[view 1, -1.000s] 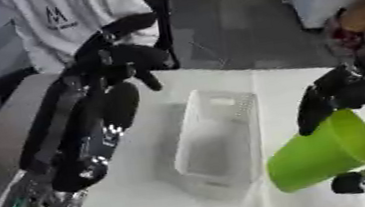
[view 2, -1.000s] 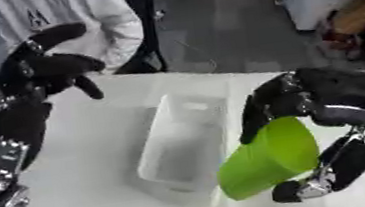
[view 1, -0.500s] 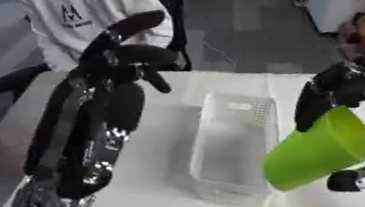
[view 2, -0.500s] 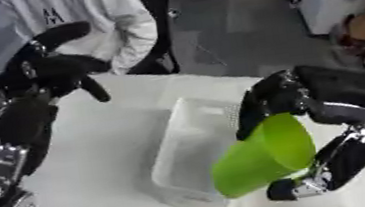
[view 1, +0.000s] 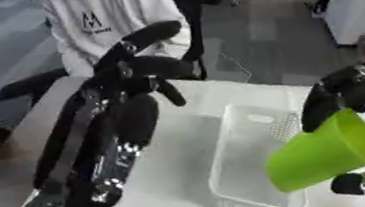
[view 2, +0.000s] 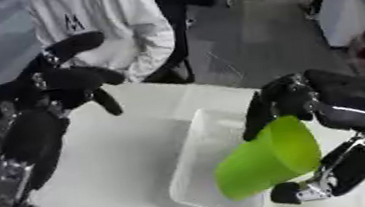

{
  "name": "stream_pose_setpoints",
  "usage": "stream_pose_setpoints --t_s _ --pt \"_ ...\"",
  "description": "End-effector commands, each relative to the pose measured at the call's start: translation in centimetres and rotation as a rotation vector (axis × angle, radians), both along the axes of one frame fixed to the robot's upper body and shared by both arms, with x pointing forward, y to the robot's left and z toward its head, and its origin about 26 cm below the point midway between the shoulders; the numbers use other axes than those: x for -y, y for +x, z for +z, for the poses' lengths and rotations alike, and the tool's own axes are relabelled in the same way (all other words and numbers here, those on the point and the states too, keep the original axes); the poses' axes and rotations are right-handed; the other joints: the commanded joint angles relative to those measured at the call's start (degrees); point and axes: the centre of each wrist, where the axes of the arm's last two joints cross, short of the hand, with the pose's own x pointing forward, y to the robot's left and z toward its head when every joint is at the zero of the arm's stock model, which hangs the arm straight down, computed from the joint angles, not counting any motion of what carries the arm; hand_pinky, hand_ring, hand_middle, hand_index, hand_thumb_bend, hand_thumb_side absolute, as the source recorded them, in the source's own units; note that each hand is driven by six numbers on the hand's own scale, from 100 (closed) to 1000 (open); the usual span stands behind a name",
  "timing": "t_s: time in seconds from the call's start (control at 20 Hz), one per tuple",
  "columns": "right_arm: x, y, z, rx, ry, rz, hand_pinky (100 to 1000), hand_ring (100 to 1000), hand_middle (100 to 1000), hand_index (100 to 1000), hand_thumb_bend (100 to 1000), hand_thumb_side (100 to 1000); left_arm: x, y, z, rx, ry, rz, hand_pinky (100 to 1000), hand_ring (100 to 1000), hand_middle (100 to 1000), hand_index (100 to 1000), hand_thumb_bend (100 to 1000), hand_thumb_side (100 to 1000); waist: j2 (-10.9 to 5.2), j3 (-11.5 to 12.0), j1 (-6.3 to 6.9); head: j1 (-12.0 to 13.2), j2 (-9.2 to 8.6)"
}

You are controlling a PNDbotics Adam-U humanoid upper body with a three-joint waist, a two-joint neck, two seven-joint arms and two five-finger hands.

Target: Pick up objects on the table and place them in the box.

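Note:
A bright green plastic cup lies tilted on its side in my right hand, whose fingers curl over its rim while the thumb sits under it. The cup hangs over the right edge of a clear plastic box that stands on the white table; its bottom points toward the box. My left hand is raised above the table's far left, fingers relaxed and spread, holding nothing.
My black left forearm stretches along the left side of the table. A person in a white shirt sits just beyond the far table edge. Grey floor and some bags lie behind.
The whole picture has shifted, so the head has moved. The green cup has come leftward over the box's right side. The left hand stays raised.

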Motion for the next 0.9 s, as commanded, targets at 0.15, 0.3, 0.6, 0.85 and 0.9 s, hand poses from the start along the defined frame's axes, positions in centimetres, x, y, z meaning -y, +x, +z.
stream_pose_setpoints --t_s 0.15,0.3,0.6,0.85,0.9 --pt "1.6 -0.3 1.8 0.068 0.020 -0.058 100 100 100 106 401 124 0.7 -0.5 1.1 0.031 -0.005 -0.034 498 683 893 736 235 817 -0.25 1.7 -0.58 -0.8 -3.22" --pt "2.0 -0.3 2.0 0.084 0.029 -0.080 100 100 100 106 402 124 1.0 -0.6 1.5 0.037 -0.006 -0.045 498 683 895 737 234 820 0.38 2.9 -1.36 -0.9 -4.29" --pt "2.8 -0.3 2.2 0.126 0.038 -0.125 100 100 100 112 423 120 1.7 -0.8 2.2 0.046 -0.009 -0.062 497 684 897 737 233 823 1.59 4.4 -2.61 -1.3 -5.51" --pt "3.4 -0.3 2.6 0.253 0.064 -0.189 100 400 458 551 450 429 2.0 -0.9 2.4 0.055 -0.004 -0.071 495 684 899 738 230 827 2.60 5.3 -3.14 -1.8 -5.77" --pt "3.5 -0.2 2.5 0.274 0.057 -0.206 210 511 564 653 445 501 2.0 -0.9 2.5 0.056 -0.003 -0.072 495 684 899 738 229 828 2.75 5.4 -3.15 -1.8 -5.76"
